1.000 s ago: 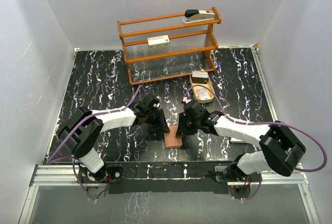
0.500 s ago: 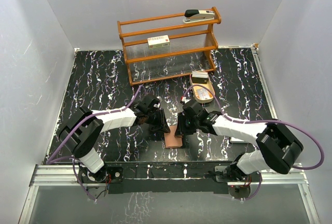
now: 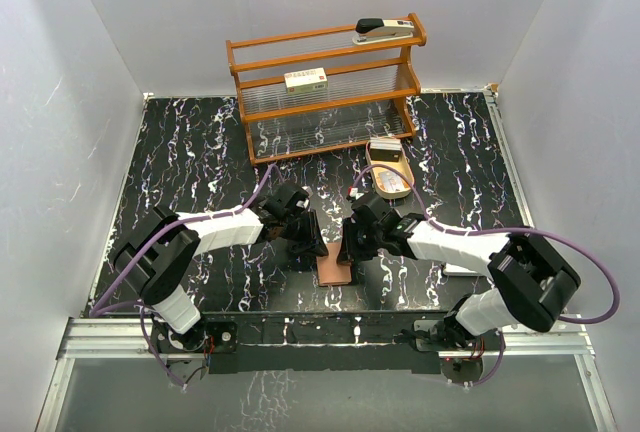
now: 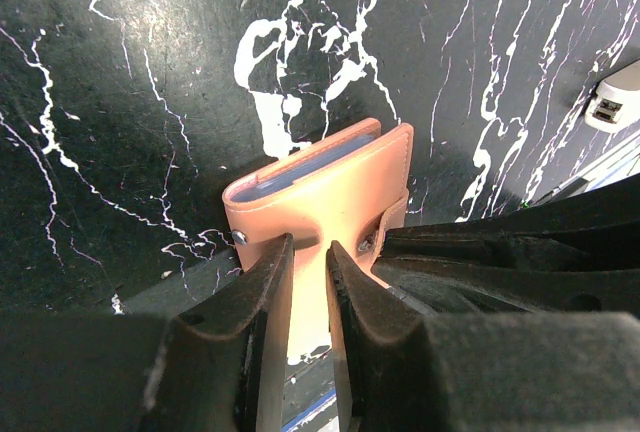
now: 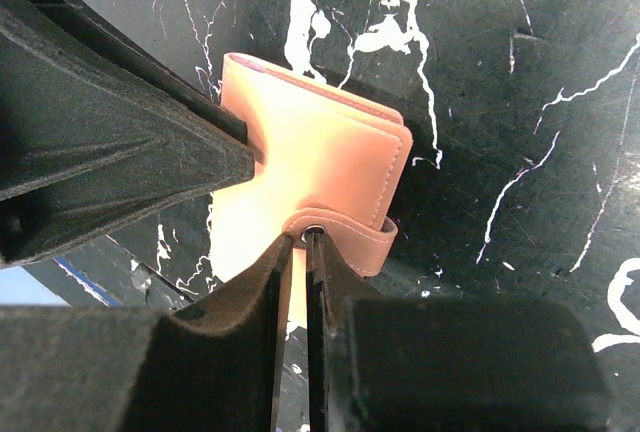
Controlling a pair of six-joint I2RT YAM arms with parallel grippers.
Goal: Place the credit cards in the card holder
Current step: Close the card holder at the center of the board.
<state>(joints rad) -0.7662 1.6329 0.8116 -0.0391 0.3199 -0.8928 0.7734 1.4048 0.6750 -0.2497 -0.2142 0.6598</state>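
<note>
My right arm [image 3: 450, 244] has edged left since the earlier frame; the right hand [image 5: 308, 244] pinches the closing tab [image 5: 345, 237] of the card holder [image 3: 335, 270], on the tabletop [image 3: 200, 152] at lower centre of the top view. The left hand [image 4: 308, 257] pinches its opposite edge, blue credit cards [image 4: 300, 164] showing inside. Print on the shelf box [image 3: 306, 79] is unreadable.

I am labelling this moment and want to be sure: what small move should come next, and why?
Probably a slight downward press by the right gripper on the tab's snap, to fasten it. The card holder lies folded with blue credit cards inside, the right fingertips meet at the snap, and the left gripper sits at another edge. Whether the snap has caught is unclear.
</note>
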